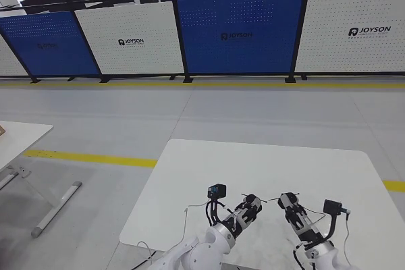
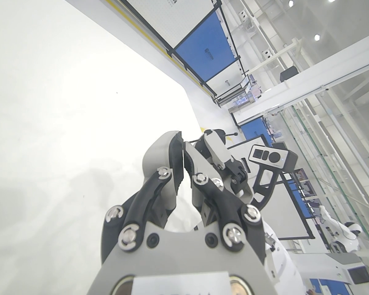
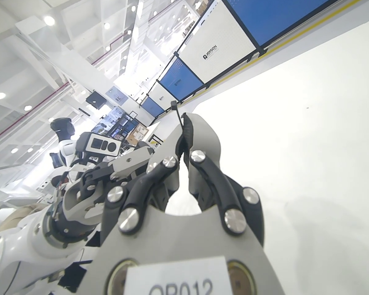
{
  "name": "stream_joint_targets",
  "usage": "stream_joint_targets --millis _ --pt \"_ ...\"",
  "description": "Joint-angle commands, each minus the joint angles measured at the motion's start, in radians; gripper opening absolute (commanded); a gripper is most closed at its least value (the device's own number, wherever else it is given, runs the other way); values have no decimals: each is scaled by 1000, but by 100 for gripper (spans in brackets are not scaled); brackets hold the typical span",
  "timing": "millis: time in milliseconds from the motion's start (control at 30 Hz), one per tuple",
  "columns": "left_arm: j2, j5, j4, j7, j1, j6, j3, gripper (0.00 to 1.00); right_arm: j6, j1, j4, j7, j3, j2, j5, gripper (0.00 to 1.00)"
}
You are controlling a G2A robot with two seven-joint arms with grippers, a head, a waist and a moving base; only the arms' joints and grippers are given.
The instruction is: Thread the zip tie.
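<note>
zip tie (image 3: pixel 176 112): 1 | tables (image 1: pixel 270 169) (image 1: pixel 13 138): 2 (one at left) | grippers (image 2: pixel 183 142) (image 3: pixel 184 121): 2

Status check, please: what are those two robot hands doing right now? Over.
Right gripper: fingers shut on thin black plastic zip tie, head end sticking out. Left gripper: fingers shut, hold on tie unclear. Both above white table; zip tie between them.
</note>
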Motion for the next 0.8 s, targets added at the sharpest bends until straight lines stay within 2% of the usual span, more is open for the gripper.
stream_joint_targets --millis 0,533,767 --pt "0 0 0 0 0 0 0 0 -2 -4 -2 0 4 -2 -1 0" --pt "0 0 0 0 0 0 0 0 3 -3 -4 58 6 -24 -9 0" --pt "0 0 0 0 0 0 0 0 -25 -40 -19 45 47 -25 -10 0"
